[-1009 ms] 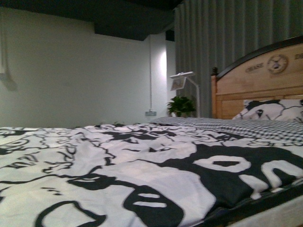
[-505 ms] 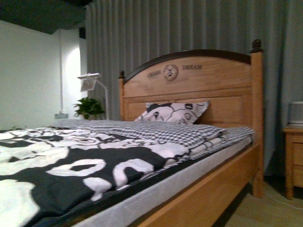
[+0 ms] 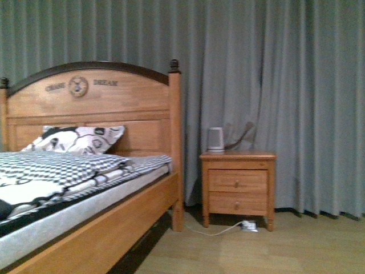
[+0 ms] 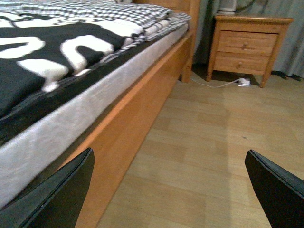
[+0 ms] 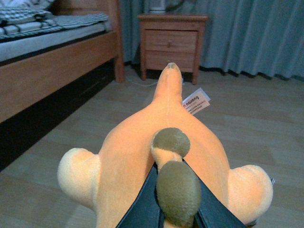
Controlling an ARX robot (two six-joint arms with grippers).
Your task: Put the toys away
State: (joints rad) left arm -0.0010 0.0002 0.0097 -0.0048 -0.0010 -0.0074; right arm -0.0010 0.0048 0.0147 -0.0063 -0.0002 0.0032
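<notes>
Nearest, rt wrist view: right tool (image 5: 175, 202) is clamped on the plush toy (image 5: 156, 137). Its dark fingers (image 5: 142, 206) pinch either side of an olive-brown nub at the toy's near end; tail or foot, can't tell. Body is yellow-orange and sticks out fwd from the grip, seemingly clear of the floor (image 5: 266, 123), w/ a white tag (image 5: 195, 101) off one side. Gripping the small end prob makes sense: the soft fabric squashes, and the nub gives sth narrow to bite on.

Left tool (image 4: 168, 190) is wide open w/ nothing in it, fingers (image 4: 61, 190) far apart. It sits low beside the bed (image 4: 118, 137) side rail, prob just parked out of the way.

Further off: nightstand (image 3: 236, 182) just beside the headboard (image 3: 91, 108), white unit (image 3: 215, 139) on top, cable (image 3: 212, 233) on the floor under it. Pillow (image 3: 77, 138) leans on the headboard, grey curtain (image 3: 285, 85) behind.

No bin or box for toys in view. I'd judge this the carry phase, drop-off spot not yet in sight.
</notes>
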